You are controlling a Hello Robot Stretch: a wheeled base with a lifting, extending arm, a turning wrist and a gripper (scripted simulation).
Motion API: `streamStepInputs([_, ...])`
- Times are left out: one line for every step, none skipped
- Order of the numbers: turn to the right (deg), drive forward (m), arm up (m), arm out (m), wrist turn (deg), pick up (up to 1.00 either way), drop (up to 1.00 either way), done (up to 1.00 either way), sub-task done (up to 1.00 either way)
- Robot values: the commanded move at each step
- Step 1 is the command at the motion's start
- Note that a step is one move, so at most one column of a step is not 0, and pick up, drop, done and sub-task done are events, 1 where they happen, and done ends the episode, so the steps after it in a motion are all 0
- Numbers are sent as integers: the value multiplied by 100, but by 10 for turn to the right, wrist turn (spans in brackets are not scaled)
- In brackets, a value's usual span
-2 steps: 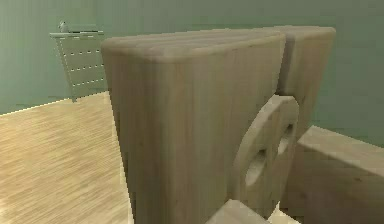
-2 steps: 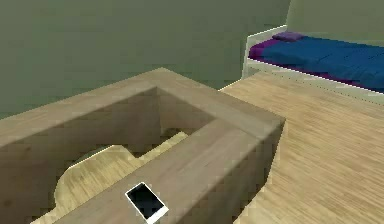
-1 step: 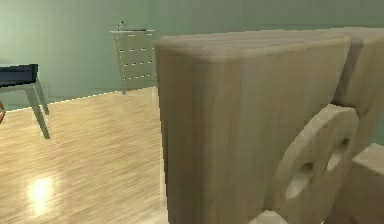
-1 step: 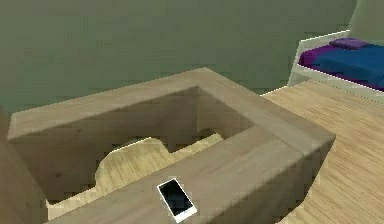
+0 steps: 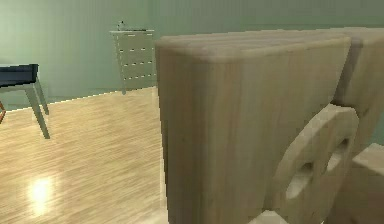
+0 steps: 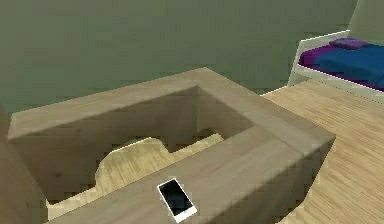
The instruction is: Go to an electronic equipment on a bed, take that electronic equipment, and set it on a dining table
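Phone (image 6: 177, 199), a small flat slab with a dark screen and a white rim, is being carried face up on the broad flat top of a pale wooden piece of furniture (image 6: 250, 150), low in the arm side view. That top edge is being continued around a sunken middle, where a lower wooden surface with a rounded front is being enclosed by thick walls on the far side and on the right. Whether the claw is spread, pressed together or pinching anything cannot be told.

Beyond the furniture's right corner, a light plank floor (image 6: 340, 130) is being crossed toward a bed (image 6: 340, 65) at the upper right, well apart from the phone; a white frame is being covered there by blue and purple bedding. A dull green wall (image 6: 150, 40) is being shown behind everything.

In the forward view, the right half is being blocked at close range by a tall block of the same pale wood, with a round disc bearing two holes set against it. Past it on the left, a dark tabletop (image 5: 18, 73) is being held up on grey legs, and farther back a chest of drawers (image 5: 135, 58) is being stood against the wall.
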Motion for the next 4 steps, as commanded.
streamStepInputs([0,0,30,0,0,0,0,0,0])
streamStepInputs([0,0,0,10,0,0,0,0,0])
streamStepInputs([0,0,0,0,450,0,0,0,0])
streamStepInputs([0,0,0,0,450,0,0,0,0])
